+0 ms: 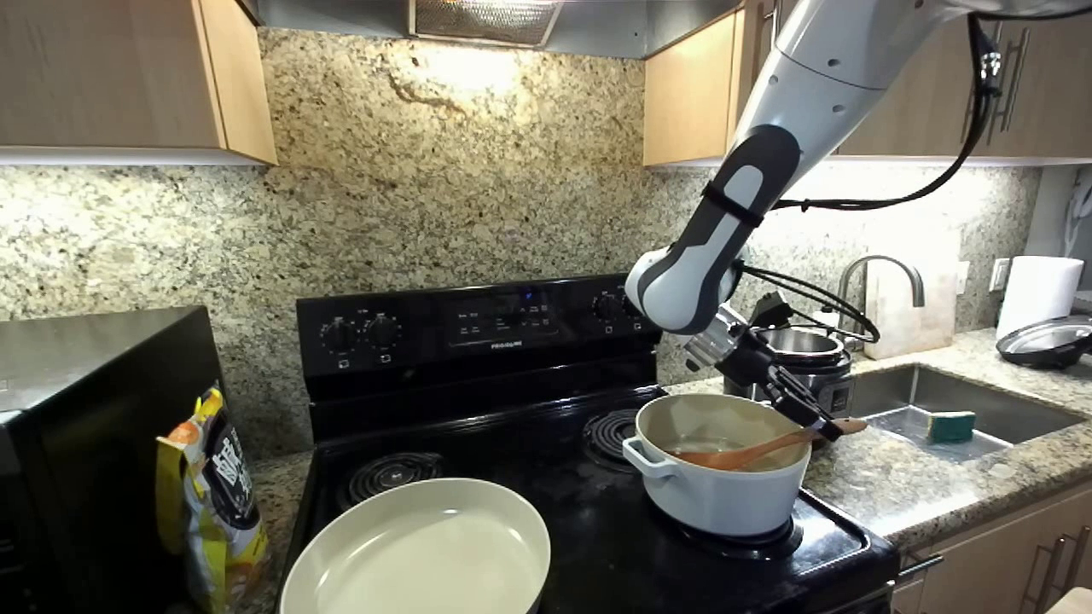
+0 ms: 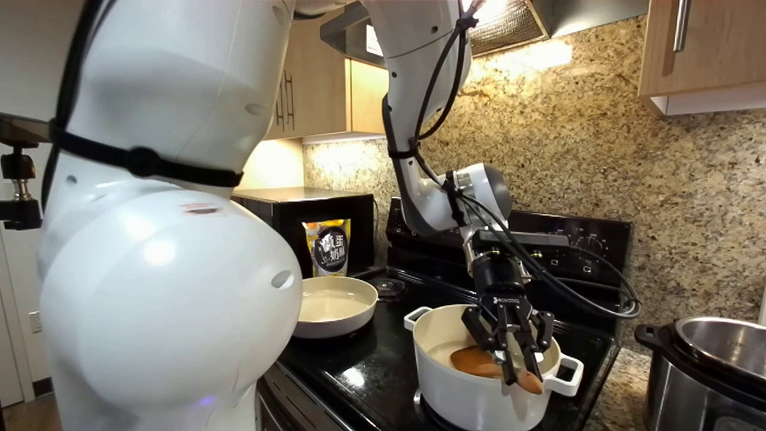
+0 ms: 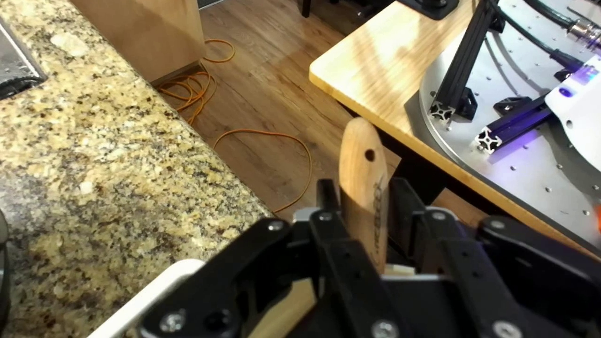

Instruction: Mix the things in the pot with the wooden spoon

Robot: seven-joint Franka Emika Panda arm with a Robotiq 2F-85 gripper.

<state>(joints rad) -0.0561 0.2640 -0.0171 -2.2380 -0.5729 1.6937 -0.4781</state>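
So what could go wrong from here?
The wooden spoon could twist or slip, since the gripper holds it near its upper end. It slants across the rim of the white pot, so pressing down might nudge the pot. The gripper sits close to that rim and could bump it.

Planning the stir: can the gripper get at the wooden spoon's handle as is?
Likely yes: the gripper straddles the wooden spoon, whose upper end sticks out past the pot; whether it's clamped, I can't tell.

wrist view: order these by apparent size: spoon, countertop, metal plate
1. Countertop, cut off at the left edge
2. Metal plate, cut off at the right
3. Wooden spoon, only its handle showing, enlarged by nearness
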